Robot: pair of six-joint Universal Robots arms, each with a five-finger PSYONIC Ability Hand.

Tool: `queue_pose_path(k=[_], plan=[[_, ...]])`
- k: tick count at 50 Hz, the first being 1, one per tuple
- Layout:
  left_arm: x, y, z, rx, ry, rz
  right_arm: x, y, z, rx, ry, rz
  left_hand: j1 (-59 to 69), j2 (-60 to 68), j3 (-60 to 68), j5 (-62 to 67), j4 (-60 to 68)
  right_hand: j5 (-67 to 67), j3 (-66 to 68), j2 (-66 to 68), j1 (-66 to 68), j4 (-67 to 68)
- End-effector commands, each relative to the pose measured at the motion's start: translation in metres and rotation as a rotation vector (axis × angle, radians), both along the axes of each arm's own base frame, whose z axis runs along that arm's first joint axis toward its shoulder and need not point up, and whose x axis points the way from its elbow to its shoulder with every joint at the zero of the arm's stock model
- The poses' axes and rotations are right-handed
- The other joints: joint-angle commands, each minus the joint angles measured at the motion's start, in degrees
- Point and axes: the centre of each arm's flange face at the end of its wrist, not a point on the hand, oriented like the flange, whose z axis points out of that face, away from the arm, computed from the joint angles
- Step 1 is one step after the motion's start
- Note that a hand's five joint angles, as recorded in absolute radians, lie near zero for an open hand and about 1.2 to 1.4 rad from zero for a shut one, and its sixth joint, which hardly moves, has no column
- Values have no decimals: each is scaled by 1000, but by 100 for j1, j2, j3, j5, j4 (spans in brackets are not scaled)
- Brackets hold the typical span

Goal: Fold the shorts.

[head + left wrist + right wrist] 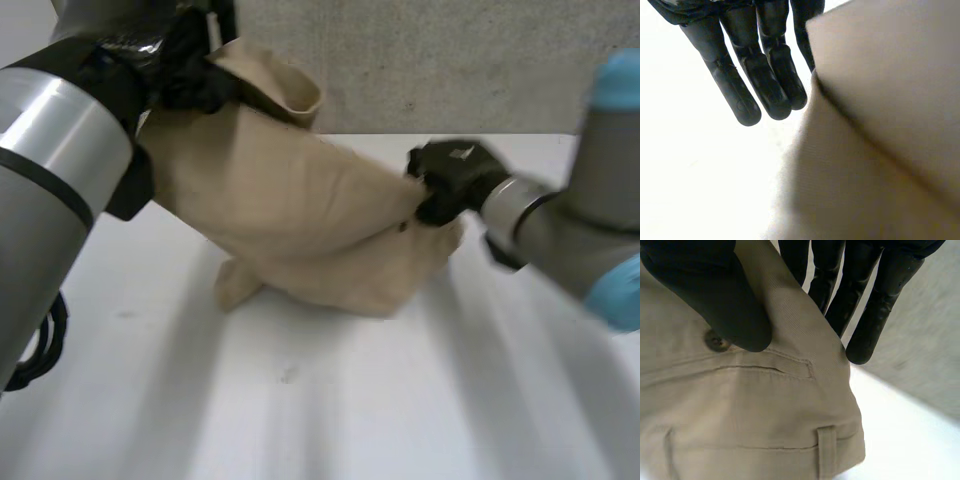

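Shorts [300, 220] of tan cloth hang stretched between the two hands above the white table [350, 400], high at the left end and sagging lower toward the right. From where I stand the lowest fold looks to be touching the tabletop. The left end flops over in a loose lip just beside the left hand [190, 75]

At the right end, the right hand [450, 180] pinches the cloth. Its thumb [715, 295] presses down on the front of the fabric, right beside a small brown button [716, 341], and its fingers [875, 315] lie nearly straight behind the same fold. Just past the thumb runs a narrow pocket slit [765, 371], with a belt loop [826, 450] further along the band

The left hand holds its end lifted. Its fingers [765, 75] are straight and close together, with the cloth [880, 125] running along beside them and over the edge of the hand; the thumb is hidden by the fabric

The left arm [50, 170] looms large and grey at that side, and the right arm [570, 230] reaches in from the other with its blue caps. A speckled grey wall [450, 60] stands behind the table
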Motion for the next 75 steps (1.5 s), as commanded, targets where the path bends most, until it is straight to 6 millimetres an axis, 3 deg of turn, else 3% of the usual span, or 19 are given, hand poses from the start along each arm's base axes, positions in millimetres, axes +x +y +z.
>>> queue_pose_path(k=[1,7,12,14,16,18,20,23,27,31,36,46,56,60,61,63,69,73,75], plan=[[25,-36,-48,160,-17,116,-17,-19,53,-82,138,40,1528,1141,1169,1332,1134,1389,1254,1267,2360,1204],[13,-58,-121,381,-66,123,-3,-39,31,-61,261,94,1528,1141,1169,1332,1134,1389,1254,1267,2360,1204],[2,-76,-182,516,-142,130,16,-57,-40,-20,416,152,1528,1141,1169,1332,1134,1389,1254,1267,2360,1204],[-2,-83,-196,540,-159,130,22,-58,-55,-20,450,155,512,125,152,316,118,-759,-895,-882,211,-945],[-6,-97,-212,564,-175,142,25,-63,-71,-33,489,110,-1819,-2207,-2179,-2016,-2214,-5204,-5340,-5327,-4234,-5390],[-10,-105,-219,567,-183,144,26,-67,-73,-63,499,74,-2805,-3192,-3164,-3001,-3199,-5611,-5746,-5733,-4640,-5796],[-13,-114,-224,563,-185,145,26,-72,-64,-115,484,13,-4363,-4750,-4723,-4560,-4757,-5611,-5746,-5733,-4640,-5796],[-13,-119,-221,554,-180,147,23,-71,-50,-137,448,-19,-5147,-5534,-5506,-5343,-5541,-5611,-5746,-5733,-4640,-5796],[-3,-116,-186,490,-135,157,8,-43,-9,-110,352,-38,-5198,-5585,-5558,-5394,-5592,-5611,-5746,-5733,-4640,-5796],[9,-99,-162,446,-115,132,-5,-11,10,-71,309,-12,-5114,-5501,-5474,-5311,-5508,-5611,-5746,-5733,-4640,-5796],[15,-68,-157,432,-186,28,-20,22,-13,58,335,47,-4879,-5266,-5239,-5076,-5273,-5611,-5746,-5733,-4640,-5796],[26,-16,-201,537,-349,-43,-51,56,-63,164,327,20,-4222,-4609,-4582,-4419,-4616,-5611,-5746,-5733,-4640,-5796],[14,-32,-251,572,-373,-49,-56,64,-102,147,295,-6,-4323,-4710,-4683,-4520,-4717,-4645,-4781,-4768,-3675,-4830],[10,-39,-262,592,-384,-50,-54,60,-112,140,284,-12,-4458,-4845,-4817,-4654,-4852,-3083,-3219,-3206,-2113,-3269],[9,-40,-264,597,-387,-50,-54,59,-113,138,283,-12,-4441,-4828,-4801,-4638,-4835,-2213,-2349,-2336,-1243,-2398],[6,-40,-269,600,-394,-56,-54,57,-113,126,276,-16,-4441,-4828,-4801,-4637,-4835,1380,1244,1257,2350,1195],[-4,-37,-262,553,-390,-67,-53,54,-108,101,274,-16,-4123,-4510,-4482,-4319,-4517,1389,1254,1267,2360,1204],[-7,-43,-255,500,-373,-16,-53,55,-90,44,261,-25,-1556,-1943,-1916,-1753,-1950,1389,1254,1267,2360,1204],[-5,-49,-251,476,-369,33,-53,55,-77,4,247,-28,1370,983,1010,1173,976,1389,1254,1267,2360,1204]])
